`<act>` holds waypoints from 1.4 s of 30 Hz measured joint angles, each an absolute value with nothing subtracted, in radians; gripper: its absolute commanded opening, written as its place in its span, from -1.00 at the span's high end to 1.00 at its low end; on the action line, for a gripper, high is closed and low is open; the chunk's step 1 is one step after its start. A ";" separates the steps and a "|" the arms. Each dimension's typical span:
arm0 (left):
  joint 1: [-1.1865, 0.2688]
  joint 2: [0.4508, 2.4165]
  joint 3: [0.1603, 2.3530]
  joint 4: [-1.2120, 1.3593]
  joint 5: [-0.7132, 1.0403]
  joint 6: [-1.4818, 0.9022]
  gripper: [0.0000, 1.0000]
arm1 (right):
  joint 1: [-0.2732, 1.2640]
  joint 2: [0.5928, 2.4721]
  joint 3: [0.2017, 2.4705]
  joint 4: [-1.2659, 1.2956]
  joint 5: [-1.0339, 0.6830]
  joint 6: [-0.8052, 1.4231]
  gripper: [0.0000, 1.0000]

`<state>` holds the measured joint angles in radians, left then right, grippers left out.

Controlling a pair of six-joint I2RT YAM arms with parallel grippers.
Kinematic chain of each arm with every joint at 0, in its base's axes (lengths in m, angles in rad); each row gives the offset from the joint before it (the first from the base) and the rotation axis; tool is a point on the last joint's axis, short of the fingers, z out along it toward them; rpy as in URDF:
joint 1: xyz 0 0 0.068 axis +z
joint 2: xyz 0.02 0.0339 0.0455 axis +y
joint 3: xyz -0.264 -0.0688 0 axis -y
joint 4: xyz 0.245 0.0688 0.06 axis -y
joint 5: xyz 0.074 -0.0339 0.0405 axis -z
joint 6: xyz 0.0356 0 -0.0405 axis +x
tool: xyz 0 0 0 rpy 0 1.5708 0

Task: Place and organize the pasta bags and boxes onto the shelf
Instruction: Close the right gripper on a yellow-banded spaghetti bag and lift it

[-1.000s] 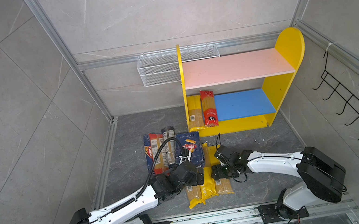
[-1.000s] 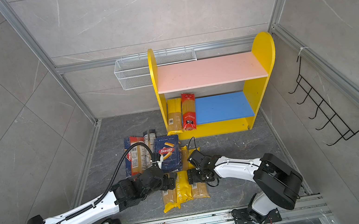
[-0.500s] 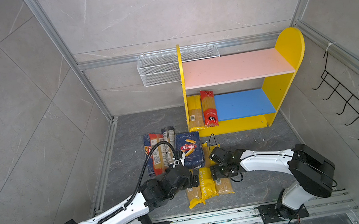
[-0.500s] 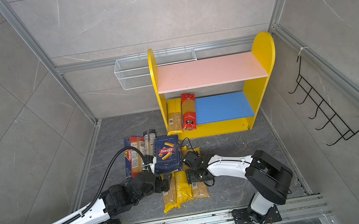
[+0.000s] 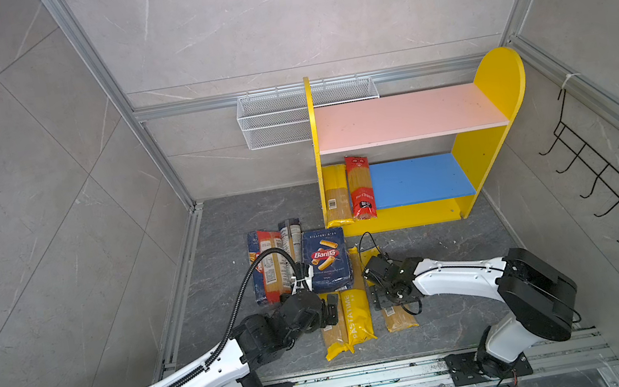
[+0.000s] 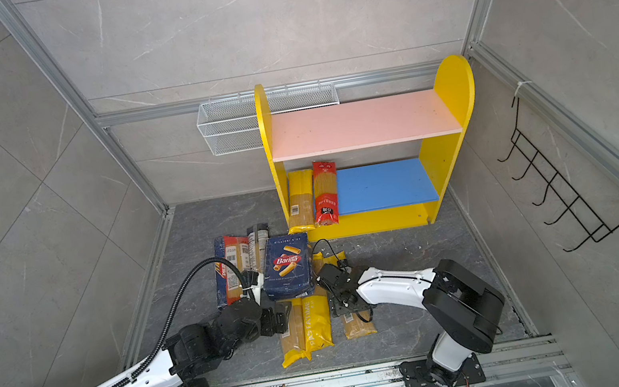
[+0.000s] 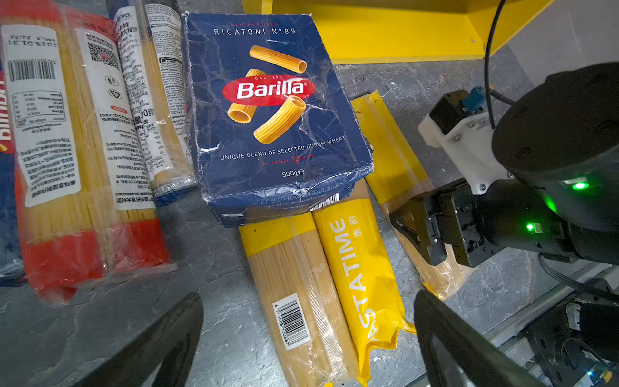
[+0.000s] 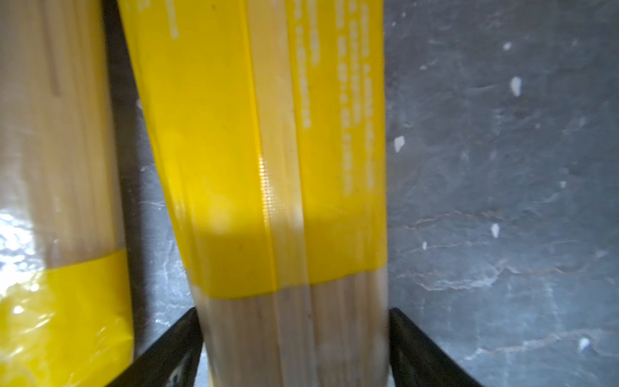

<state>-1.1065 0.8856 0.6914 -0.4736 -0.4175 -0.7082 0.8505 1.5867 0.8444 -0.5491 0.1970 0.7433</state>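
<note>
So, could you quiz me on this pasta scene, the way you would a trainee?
1. How many bags lie on the blue lower board of the shelf? A none, B two, C four.
2. True or false: the Barilla rigatoni box rests partly on the PASTATIME bag.
3. Fill in: the right gripper has its jaws either side of a ___ bag.
Key: 1 B, one yellow bag and one red bag. 2 true. 3 yellow, the spaghetti bag.
</note>
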 measured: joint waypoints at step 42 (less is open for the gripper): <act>-1.106 0.776 0.714 -0.604 -0.442 -0.752 -1.00 | 0.977 1.467 0.603 -0.124 0.272 0.894 0.55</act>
<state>-1.1065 0.7765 0.7139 -0.6044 -0.4423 -0.7525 0.9771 1.4670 0.6033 -0.1242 0.2718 0.8944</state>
